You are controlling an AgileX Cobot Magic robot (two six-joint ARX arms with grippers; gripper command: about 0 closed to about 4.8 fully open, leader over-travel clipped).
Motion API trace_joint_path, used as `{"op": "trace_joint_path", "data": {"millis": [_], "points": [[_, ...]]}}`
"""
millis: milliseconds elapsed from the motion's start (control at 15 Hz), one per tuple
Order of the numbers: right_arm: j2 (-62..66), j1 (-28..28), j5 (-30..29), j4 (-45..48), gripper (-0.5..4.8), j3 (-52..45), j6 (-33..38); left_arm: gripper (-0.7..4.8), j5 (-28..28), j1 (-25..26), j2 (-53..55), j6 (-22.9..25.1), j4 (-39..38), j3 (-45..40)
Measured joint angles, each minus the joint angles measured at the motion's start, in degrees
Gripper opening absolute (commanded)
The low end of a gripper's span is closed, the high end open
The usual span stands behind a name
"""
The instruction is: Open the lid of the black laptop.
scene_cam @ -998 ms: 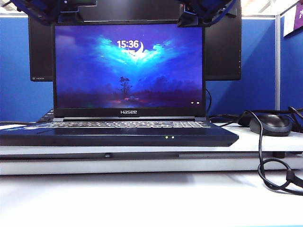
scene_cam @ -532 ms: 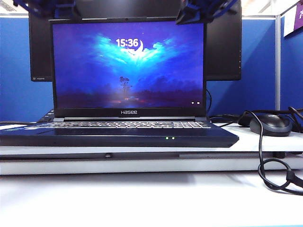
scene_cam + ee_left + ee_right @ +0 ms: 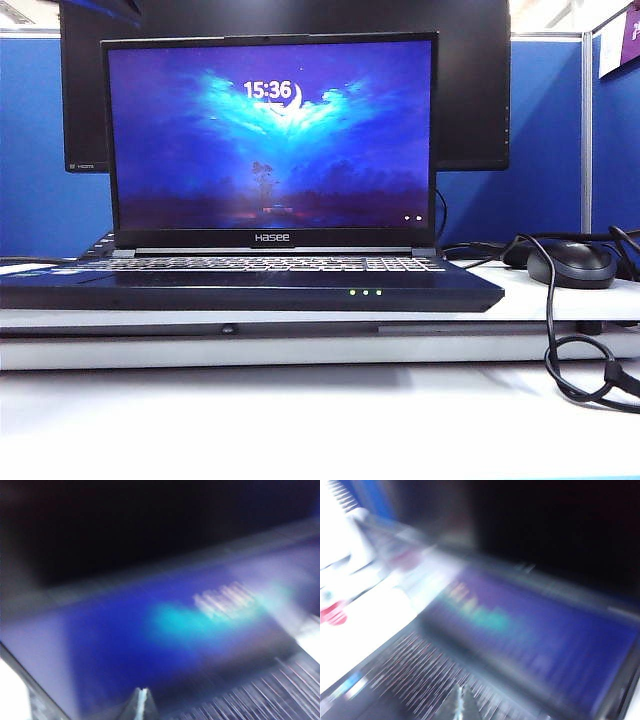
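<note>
The black laptop (image 3: 250, 280) sits on a white raised board on the table (image 3: 300, 420), its front edge parallel to the table's near edge, with bare white surface in front of it. The lid (image 3: 270, 140) stands upright and open, its top edge clear of anything in the exterior view; behind it rises a larger dark monitor (image 3: 470, 90) against a blue partition. To the right, near the laptop's corner, a black mouse (image 3: 572, 263) lies with its cable (image 3: 560, 350) looping down over the board's edge.

The screen shows "15:36" on a blue night picture, and the bezel below reads "Hasee". Three green dots glow on the front edge. The monitor's lower left corner carries tiny lettering too small to read.

The left tool (image 3: 141, 700) edges into the top left of the exterior view and shows in its badly blurred wrist view as a pale tip over the lit screen near the keys; it seems to hold nothing, and I cannot tell how far apart its fingers are. The right tool (image 3: 461, 700) shows only in its blurred wrist view: a faint tip above the keyboard, its opening unreadable
</note>
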Motion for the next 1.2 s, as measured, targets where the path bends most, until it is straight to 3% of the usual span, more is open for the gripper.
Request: {"op": "trace_joint_path", "data": {"millis": [266,399,732,998,1197], "points": [[-8.33,0.76,-3.26,-15.76,-0.02,-0.24,-0.26,-0.04,6.93,-0.02,-6.08,-0.72,-22.62,0.0],[-14.29,2.89,-3.45,-18.73,-0.02,-3.96,-1.03,-0.04,8.07,-0.11,-9.35,-1.92,-32.22,-0.52],[-33.83,8.44,-0.52,-15.23,-0.01,-20.85,4.26,-0.04,13.86,-0.09,-26.16,-5.42,-32.15,-4.31],[-51.71,10.34,8.63,-12.11,-0.01,-28.39,5.68,-0.04,10.03,-0.11,-46.16,-10.67,-25.53,-10.97],[-61.64,10.34,11.1,-11.96,-0.01,-31.58,5.25,-0.04,6.99,-0.09,-57.27,-15.1,-26.25,-16.85]]}}
